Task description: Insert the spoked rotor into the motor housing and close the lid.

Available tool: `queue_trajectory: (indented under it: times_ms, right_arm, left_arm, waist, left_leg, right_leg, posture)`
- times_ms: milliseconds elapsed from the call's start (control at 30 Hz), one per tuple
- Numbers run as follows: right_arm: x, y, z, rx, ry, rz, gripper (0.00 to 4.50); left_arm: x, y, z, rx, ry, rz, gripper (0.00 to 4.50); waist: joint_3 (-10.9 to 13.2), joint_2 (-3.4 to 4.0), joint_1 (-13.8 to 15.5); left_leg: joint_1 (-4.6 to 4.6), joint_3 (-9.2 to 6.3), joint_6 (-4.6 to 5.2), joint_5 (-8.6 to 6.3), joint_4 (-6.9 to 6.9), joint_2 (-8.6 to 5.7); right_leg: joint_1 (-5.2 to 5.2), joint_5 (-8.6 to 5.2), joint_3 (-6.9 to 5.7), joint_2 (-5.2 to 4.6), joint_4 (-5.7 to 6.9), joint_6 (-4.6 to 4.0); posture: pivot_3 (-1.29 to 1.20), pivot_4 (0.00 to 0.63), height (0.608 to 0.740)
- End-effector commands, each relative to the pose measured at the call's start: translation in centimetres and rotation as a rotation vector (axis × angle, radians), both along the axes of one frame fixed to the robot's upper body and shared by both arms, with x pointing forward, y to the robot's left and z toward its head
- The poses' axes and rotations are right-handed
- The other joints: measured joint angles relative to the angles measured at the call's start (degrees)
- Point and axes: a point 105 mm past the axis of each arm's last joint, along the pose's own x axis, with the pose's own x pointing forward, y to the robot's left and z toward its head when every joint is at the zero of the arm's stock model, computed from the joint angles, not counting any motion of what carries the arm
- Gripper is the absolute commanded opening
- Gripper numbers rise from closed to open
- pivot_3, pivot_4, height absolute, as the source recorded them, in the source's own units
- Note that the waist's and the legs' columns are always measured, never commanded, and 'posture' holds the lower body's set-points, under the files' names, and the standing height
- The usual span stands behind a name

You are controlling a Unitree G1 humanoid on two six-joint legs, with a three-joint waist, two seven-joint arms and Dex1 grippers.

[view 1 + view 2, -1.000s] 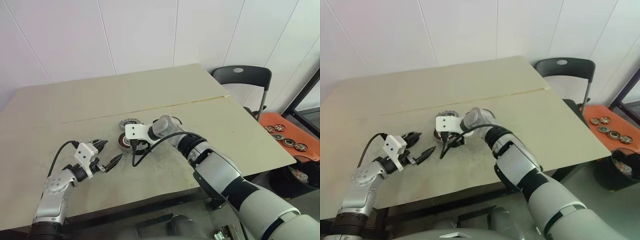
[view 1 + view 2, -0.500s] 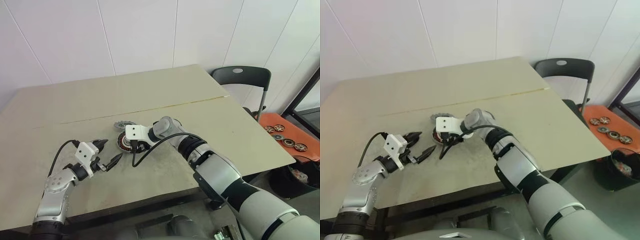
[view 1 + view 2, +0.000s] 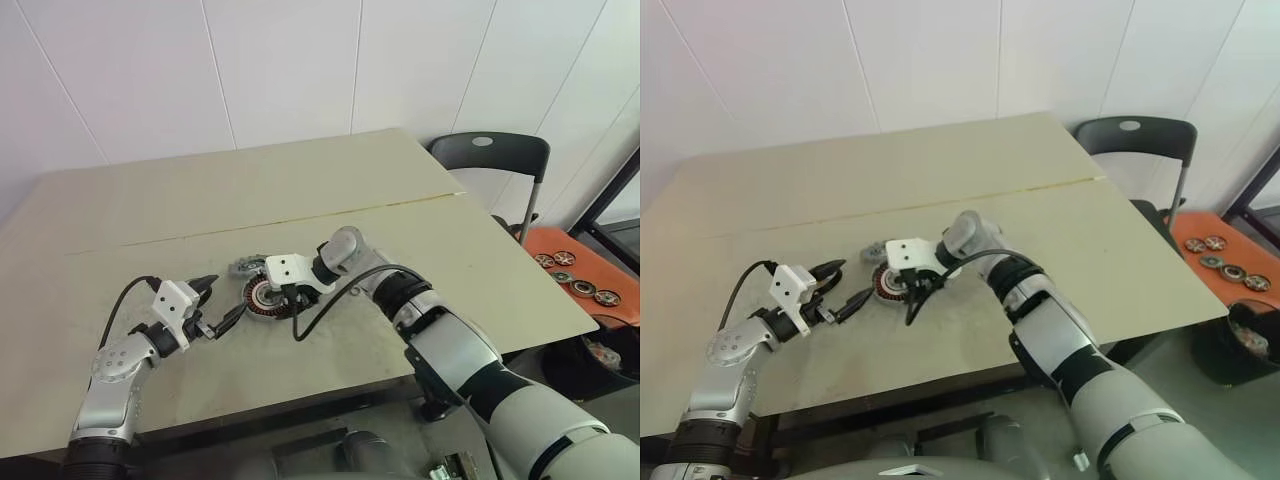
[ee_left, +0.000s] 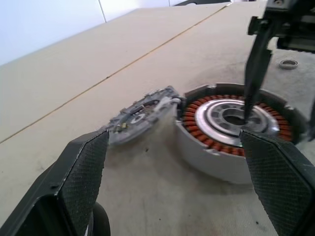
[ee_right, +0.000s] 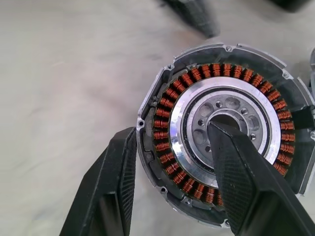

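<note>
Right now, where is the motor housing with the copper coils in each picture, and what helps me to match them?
Left eye view: motor housing left of the middle, just right of the lid.
Right eye view: same place, left of the middle.
Left wrist view: beyond the open left gripper, housing wall.
Right wrist view: straddled by the right gripper.
Shared landmark: a right finger stands in its centre hole.

Place: a workshop or robotics lab room, plain and sparsely furnished.
Walls: white panels point(image 3: 280, 70) with thin vertical seams.
Bench: a wide beige bench point(image 3: 250, 190), its top made of two boards meeting at a seam.
Seating: a dark folding chair point(image 3: 487, 160) beside the bench.
Parts store: an orange tray point(image 3: 580, 265) holding several round motor parts point(image 3: 575, 283).
Work piece: an opened motor housing point(image 5: 224, 132) with copper windings.
</note>
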Motion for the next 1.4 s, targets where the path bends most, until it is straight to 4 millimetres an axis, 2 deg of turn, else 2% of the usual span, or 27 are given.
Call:
queue_trajectory:
  times_ms: [33, 267, 367, 600, 767, 900, 1000, 1100, 1167, 1400]
  right_arm:
    - [-0.9, -1.1, 0.1, -0.014, 0.025, 0.037, 1.96]
    - [-2.9, -4.4, -2.1, -0.041, 0.089, -0.039, 1.96]
    - [-3.0, -4.8, -2.2, -0.02, 0.096, -0.084, 1.96]
    - [-2.9, -4.0, -1.8, 0.095, 0.147, -0.181, 4.16]
    - [-2.0, -4.3, 1.1, 0.273, 0.267, -0.286, 4.16]
    - [-1.1, -6.8, 4.3, 0.445, 0.367, -0.36, 4.16]
    - [0.4, -9.3, 5.1, 0.509, 0.346, -0.485, 4.16]
    - [2.2, -13.2, 3.0, 0.444, 0.204, -0.68, 4.16]
    - [2.3, -15.4, 1.7, 0.42, 0.158, -0.771, 4.16]
    - [1.3, -19.2, -1.4, 0.375, 0.13, -0.952, 4.16]
  left_arm:
    - [0.2, -0.4, 0.8, 0.006, -0.037, -0.016, 4.5]
    - [0.1, -0.7, 0.6, -0.002, -0.034, -0.018, 4.5]
    - [0.2, -0.8, 0.5, -0.003, -0.031, -0.024, 4.5]
    - [0.4, -1.1, 0.6, -0.002, -0.031, -0.039, 4.5]
    - [0.4, -1.1, 0.5, -0.002, -0.028, -0.04, 4.5]
    - [0.1, -1.2, 0.4, -0.006, -0.025, -0.039, 4.5]
    - [-0.1, -1.2, 0.3, -0.009, -0.022, -0.038, 4.5]
    - [-0.3, -1.5, 0.6, -0.047, -0.019, -0.047, 4.5]
    - [-0.3, -2.0, 1.3, -0.108, -0.03, -0.06, 4.5]
    - [-0.4, -4.2, 3.8, -0.245, -0.034, -0.158, 4.5]
  waist:
    - [0.0, 0.0, 0.06]
    - [-0.02, -0.01, 0.27]
    - [-0.03, -0.02, 0.78]
    - [-0.05, -0.06, 1.49]
    - [-0.03, -0.05, 1.5]
    - [-0.01, -0.05, 1.49]
    - [-0.01, -0.05, 1.48]
    - [-0.01, -0.07, 1.46]
    - [-0.01, -0.09, 1.62]
    - [0.09, -0.11, 1.3]
  left_leg:
    - [0.0, -0.01, 0.0, 0.0, 0.0, -0.02]
    - [0.01, -0.04, 0.0, 0.0, 0.01, -0.25]
    - [0.05, -0.05, 0.0, 0.0, 0.02, -0.43]
    - [0.1, -0.06, -0.01, 0.0, 0.05, -0.69]
    - [0.2, -0.07, -0.05, 0.03, 0.08, -0.7]
    - [0.12, -0.08, -0.06, 0.03, 0.06, -0.73]
    - [0.09, -0.08, -0.05, 0.03, 0.03, -0.76]
    - [0.09, -0.07, -0.05, 0.03, 0.0, -0.77]
    - [0.09, -0.06, -0.05, 0.03, 0.0, -0.77]
    - [0.04, 0.06, -0.05, 0.03, 0.03, -0.79]
  right_leg:
    - [0.0, 0.0, -0.01, -0.03, 0.0, 0.0]
    - [0.06, -0.11, -0.05, -0.3, 0.01, 0.16]
    - [0.15, -0.23, -0.06, -0.48, 0.0, 0.35]
    - [0.23, -0.34, -0.03, -0.74, -0.01, 0.44]
    - [0.34, -0.42, -0.04, -0.71, 0.02, 0.3]
    - [0.29, -0.41, -0.05, -0.73, -0.01, 0.33]
    - [0.28, -0.43, -0.05, -0.78, -0.03, 0.41]
    - [0.25, -0.45, -0.05, -0.78, -0.04, 0.41]
    - [0.26, -0.46, -0.05, -0.77, -0.05, 0.4]
    - [0.21, -0.48, 0.07, -0.72, -0.06, 0.46]
  posture:
    - [0.0, 0.0, 0.74]
    - [0.0, 0.0, 0.74]
    - [0.0, 0.0, 0.74]
    - [0.0, 0.0, 0.74]
    - [0.0, 0.0, 0.74]
    - [0.0, 0.0, 0.74]
    - [0.0, 0.0, 0.74]
    - [0.0, 0.0, 0.74]
    - [0.0, 0.0, 0.74]
    - [0.0, 0.0, 0.74]
